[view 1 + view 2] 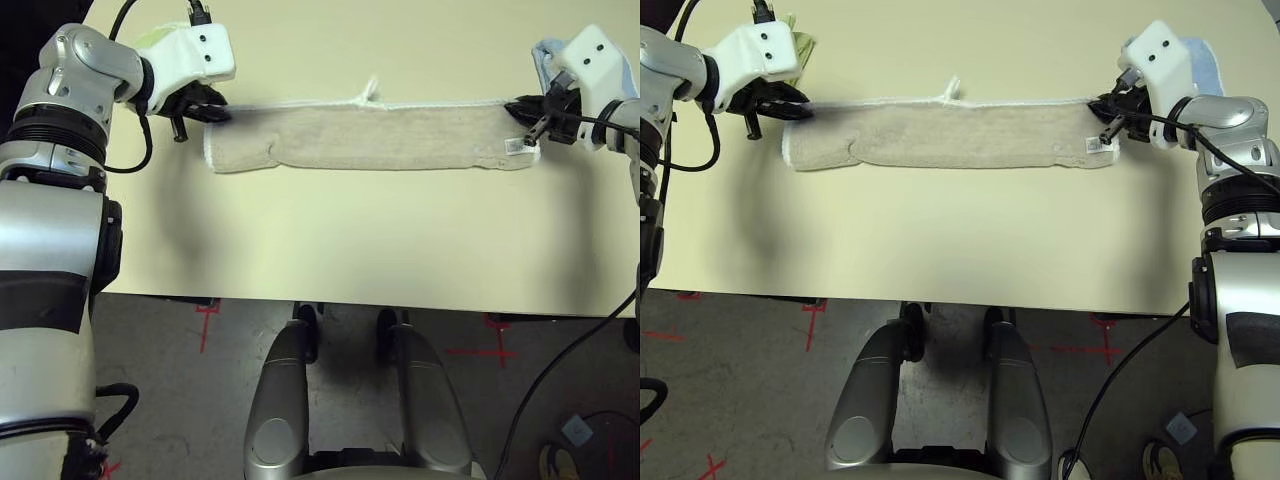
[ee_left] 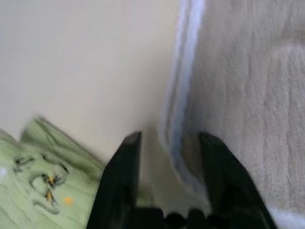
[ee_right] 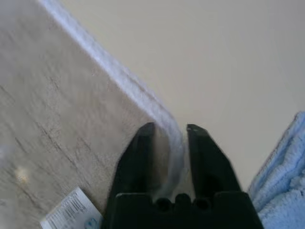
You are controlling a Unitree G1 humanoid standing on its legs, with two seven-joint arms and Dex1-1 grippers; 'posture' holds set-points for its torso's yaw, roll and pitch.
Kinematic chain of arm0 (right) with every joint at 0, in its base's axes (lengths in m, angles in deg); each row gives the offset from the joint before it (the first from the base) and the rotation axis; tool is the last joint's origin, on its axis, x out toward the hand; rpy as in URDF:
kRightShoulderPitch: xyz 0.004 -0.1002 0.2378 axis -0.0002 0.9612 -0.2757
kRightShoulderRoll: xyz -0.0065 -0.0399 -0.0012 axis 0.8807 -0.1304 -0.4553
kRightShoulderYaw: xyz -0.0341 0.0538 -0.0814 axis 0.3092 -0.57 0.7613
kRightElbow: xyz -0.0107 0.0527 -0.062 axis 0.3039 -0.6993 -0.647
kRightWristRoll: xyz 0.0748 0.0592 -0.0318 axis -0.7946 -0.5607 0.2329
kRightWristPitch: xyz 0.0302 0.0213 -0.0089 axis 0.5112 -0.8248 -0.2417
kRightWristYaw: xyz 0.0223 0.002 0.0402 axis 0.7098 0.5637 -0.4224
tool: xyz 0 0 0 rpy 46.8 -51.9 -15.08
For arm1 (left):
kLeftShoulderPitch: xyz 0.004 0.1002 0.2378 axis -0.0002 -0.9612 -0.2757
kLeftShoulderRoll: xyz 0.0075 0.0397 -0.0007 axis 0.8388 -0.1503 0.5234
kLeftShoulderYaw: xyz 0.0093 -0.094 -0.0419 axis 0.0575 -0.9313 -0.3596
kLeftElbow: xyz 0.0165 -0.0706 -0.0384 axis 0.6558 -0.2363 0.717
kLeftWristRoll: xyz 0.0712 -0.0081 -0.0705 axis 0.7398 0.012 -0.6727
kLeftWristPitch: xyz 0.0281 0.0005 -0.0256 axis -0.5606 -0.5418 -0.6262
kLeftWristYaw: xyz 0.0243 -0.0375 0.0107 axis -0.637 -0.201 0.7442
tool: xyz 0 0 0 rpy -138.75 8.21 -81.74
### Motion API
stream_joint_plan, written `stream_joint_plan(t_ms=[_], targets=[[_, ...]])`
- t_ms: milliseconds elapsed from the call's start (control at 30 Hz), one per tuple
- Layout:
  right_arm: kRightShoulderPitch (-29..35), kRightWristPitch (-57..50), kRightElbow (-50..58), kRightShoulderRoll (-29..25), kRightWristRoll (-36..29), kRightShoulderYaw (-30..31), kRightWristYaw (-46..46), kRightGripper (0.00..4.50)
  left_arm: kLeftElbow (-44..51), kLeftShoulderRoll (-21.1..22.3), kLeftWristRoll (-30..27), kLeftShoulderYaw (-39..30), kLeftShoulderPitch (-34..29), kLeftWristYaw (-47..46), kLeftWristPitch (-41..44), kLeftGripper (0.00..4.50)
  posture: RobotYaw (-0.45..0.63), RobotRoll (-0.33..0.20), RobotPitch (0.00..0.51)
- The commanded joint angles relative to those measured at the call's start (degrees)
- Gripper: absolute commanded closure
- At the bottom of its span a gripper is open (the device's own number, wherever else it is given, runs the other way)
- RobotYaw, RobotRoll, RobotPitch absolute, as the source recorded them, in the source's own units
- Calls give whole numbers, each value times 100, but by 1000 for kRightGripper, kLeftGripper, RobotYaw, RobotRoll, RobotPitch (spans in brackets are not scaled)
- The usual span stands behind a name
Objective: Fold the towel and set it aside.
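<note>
The beige towel lies folded into a long, narrow strip on the pale table, at twelve o'clock from the robot, its length running from nine to three o'clock. White stitching edges its far side, where a small white loop sticks up near the middle. A white tag sits by the strip's three o'clock end.

At the ten o'clock corner of the strip, the left gripper stands open, its two fingers apart with the towel's white edge between them. At the two o'clock corner, the right gripper is open too, its fingers on either side of the edging.

Beyond the left gripper, toward ten o'clock, lies a lime green cloth; beside the right gripper, toward two o'clock, a light blue cloth.
</note>
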Motion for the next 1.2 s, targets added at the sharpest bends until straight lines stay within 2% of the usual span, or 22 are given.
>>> stream_joint_plan(t_ms=[33, 100, 167, 233, 300, 367, 467, 533, 667, 767, 967, 1067, 1200], targets=[[66, 88, 370, -22, -692, -538, -475, 1494, 48, 114, -449, -523, 105, 225, 258, 780, 3, 0, 391], [-4, 30, 528, -48, -945, -721, -681, 780, 135, 262, -619, -759, 179, 497, 351, 56, 3, 0, 388], [-73, 12, 587, -80, -1084, -822, -799, 23, 221, 375, -741, -894, 228, 864, 479, 0, 9, 0, 385], [-108, -249, 645, -119, -1309, -901, -1161, 23, 366, 520, -870, -922, 252, 1688, 781, 0, 10, 0, 383], [-73, -971, 787, -183, -1596, -904, -1704, 23, 586, 636, -1112, -872, 222, 2425, 1427, 0, 15, 0, 381], [-30, -1473, 912, -229, -1752, -878, -1971, 23, 820, 680, -1387, -781, 136, 2606, 1870, 0, 16, 0, 381], [176, -2329, 1169, -339, -1879, -766, -2263, 23, 1482, 724, -2239, -690, -176, 2611, 3033, 0, 25, 0, 381], [331, -2586, 1321, -335, -1930, -775, -2261, 23, 1968, 777, -2689, -684, -527, 2611, 3399, 0, 30, 0, 380], [526, -2433, 1343, -153, -2003, -976, -1890, 23, 2397, 447, -2988, -1402, -1360, 2513, 2721, 0, 36, 0, 380], [620, -2194, 1343, -59, -2020, -1049, -1736, 23, 2473, 230, -3154, -1692, -1684, 2349, 2340, 0, 30, 0, 379], [965, -1681, 1464, 55, -2150, -1291, -1552, 23, 2416, 23, -3210, -1866, -2141, 2490, 1533, 0, 8, 0, 378], [1205, -2763, 1840, 32, -2642, -1720, -1026, 23, 2386, 6, -3122, -1788, -2332, 2600, 1015, 0, 0, 0, 379], [1810, -4894, 2988, 52, -3689, -2671, 259, 23, 2517, -62, -3158, -1708, -2545, 2611, 781, 0, -15, 0, 381]])
